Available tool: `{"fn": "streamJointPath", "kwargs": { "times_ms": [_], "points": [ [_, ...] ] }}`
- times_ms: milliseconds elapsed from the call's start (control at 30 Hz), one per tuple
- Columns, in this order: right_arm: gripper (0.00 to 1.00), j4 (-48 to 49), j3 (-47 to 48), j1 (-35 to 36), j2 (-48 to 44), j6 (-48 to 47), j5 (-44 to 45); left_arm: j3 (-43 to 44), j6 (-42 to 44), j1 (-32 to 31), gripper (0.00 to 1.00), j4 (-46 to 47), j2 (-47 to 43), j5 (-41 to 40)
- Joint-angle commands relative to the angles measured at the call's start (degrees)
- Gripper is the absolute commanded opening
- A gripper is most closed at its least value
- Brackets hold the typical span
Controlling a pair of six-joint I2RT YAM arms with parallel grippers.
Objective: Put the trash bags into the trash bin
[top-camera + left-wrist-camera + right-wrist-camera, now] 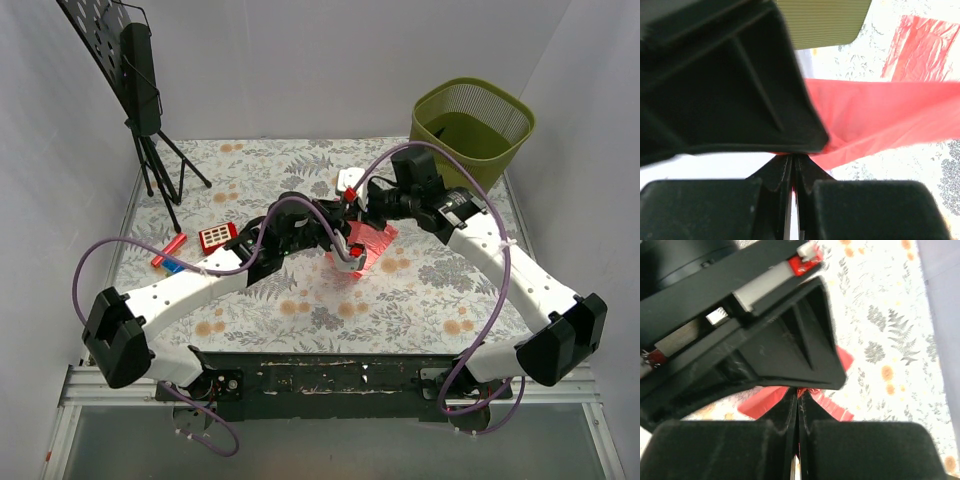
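Note:
The trash bag (372, 243) is a thin red translucent sheet, partly unfolded, in the middle of the floral table (420, 300). Both grippers meet over it. My left gripper (346, 250) is shut on a fold of the bag, which stretches to the right in the left wrist view (880, 117) from its closed tips (792, 158). My right gripper (360, 212) is shut on the bag too; red plastic (762, 401) spreads from its closed tips (799, 394). The olive-green mesh trash bin (472, 118) stands upright at the back right and also shows in the left wrist view (822, 22).
A black music stand (140, 85) stands at the back left. A red flat toy with white buttons (216, 237) and a short red stick (168, 250) lie left of centre. Purple cables loop from both arms.

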Motion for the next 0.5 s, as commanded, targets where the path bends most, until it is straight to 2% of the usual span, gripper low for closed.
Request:
{"fn": "streamJointPath", "kwargs": {
  "times_ms": [0,100,200,367,467],
  "points": [
    [0.01,9.6,8.7,-0.6,0.7,3.7,-0.8,-1.9,-1.9,-0.8,0.0,-2.0,-3.7,6.4],
    [0.01,10.3,5.9,-1.6,3.0,0.2,2.3,-0.9,-1.7,-0.8,0.0,-1.7,-4.4,6.2],
    [0.01,8.6,2.4,-1.3,3.5,-0.8,0.6,0.3,-0.6,-0.8,0.0,1.3,-4.4,5.9],
    [0.01,4.1,-1.7,3.6,1.6,-1.8,-2.3,2.0,-2.3,-0.7,0.0,10.7,-3.1,4.0],
    [0.01,-0.3,-1.3,5.3,0.8,-3.4,-4.6,1.7,-2.6,-0.3,0.0,11.1,-2.8,3.3]
  ]
}}
